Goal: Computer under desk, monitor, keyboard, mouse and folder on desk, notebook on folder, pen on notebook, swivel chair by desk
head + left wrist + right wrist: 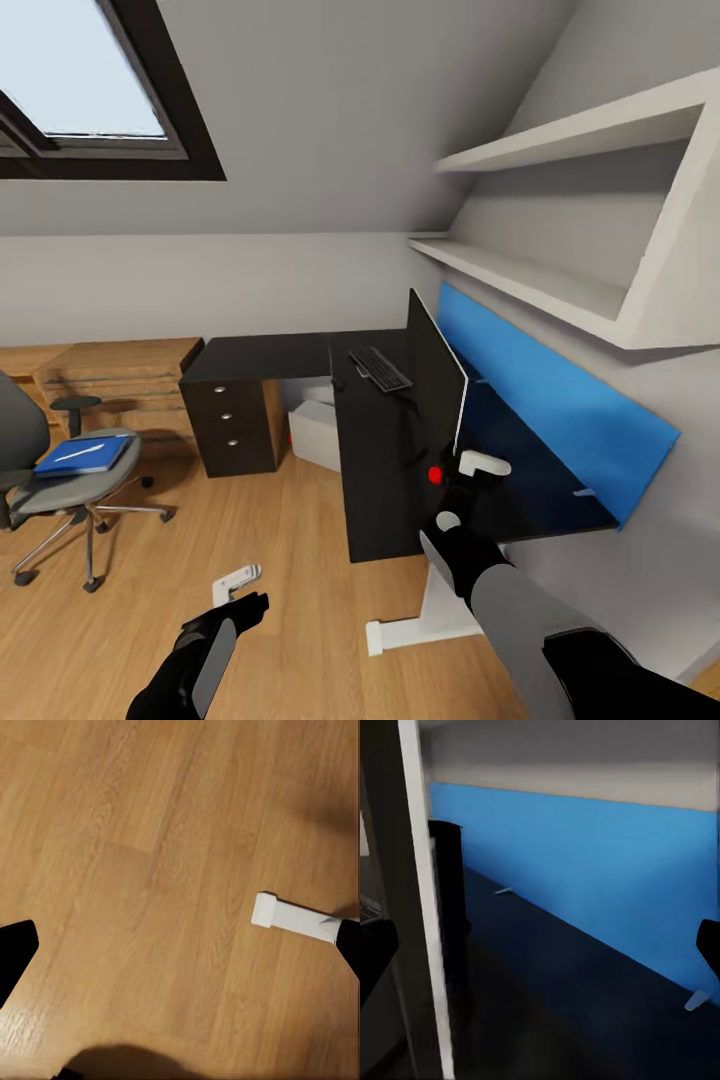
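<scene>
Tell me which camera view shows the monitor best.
The head view: the monitor stands on the desk, seen nearly edge-on, with the keyboard beside it. The right wrist view catches just a close strip of its pale edge against the blue wall panel. The left wrist view looks at the wooden floor.

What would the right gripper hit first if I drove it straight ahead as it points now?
Probably the blue wall panel behind the desk: the right gripper points at it over bare desk top, with the monitor edge just beside its line. Depth is unclear.
</scene>
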Robot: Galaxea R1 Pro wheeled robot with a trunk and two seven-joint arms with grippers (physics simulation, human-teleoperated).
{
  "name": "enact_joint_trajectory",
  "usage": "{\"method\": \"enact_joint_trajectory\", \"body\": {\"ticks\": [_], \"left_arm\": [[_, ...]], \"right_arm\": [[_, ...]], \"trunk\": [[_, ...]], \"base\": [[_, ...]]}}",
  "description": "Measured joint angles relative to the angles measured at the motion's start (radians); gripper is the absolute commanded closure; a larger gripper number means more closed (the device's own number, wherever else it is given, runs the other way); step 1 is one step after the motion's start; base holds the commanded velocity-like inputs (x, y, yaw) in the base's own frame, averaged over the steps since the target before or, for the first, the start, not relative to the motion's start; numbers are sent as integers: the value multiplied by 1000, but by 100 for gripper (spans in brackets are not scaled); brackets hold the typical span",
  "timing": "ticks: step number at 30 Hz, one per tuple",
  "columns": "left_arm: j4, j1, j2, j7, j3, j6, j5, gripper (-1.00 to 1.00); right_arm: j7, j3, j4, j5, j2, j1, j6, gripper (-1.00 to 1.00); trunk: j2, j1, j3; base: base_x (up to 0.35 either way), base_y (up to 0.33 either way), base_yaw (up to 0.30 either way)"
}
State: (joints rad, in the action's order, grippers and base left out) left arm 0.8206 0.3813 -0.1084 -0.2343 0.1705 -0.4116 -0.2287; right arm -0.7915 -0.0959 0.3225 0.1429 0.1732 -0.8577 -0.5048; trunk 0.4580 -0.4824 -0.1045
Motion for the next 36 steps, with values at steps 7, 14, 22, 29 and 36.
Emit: {"method": "enact_joint_trajectory", "body": {"ticks": [7,14,22,29,36], "left_arm": [[0,0,2,1,0,-1,0,-100],[0,0,2,0,0,-1,0,-100],[0,0,2,1,0,-1,0,-100],[0,1,2,1,0,-1,0,-100],[0,0,0,1,0,0,0,-100]], "right_arm": [[1,1,0,0,0,0,0,-100],[3,0,0,-1,1,1,0,-100],[4,0,0,0,1,3,0,-100],[6,0,0,0,1,3,0,-100],[6,0,-1,0,1,3,0,-100]], "trunk": [[0,0,0],[0,0,0],[0,0,0],[0,0,0],[0,0,0]], "base": [[-14,-36,0],[30,60,0],[44,60,0],[17,2,0],[144,0,0]]}}
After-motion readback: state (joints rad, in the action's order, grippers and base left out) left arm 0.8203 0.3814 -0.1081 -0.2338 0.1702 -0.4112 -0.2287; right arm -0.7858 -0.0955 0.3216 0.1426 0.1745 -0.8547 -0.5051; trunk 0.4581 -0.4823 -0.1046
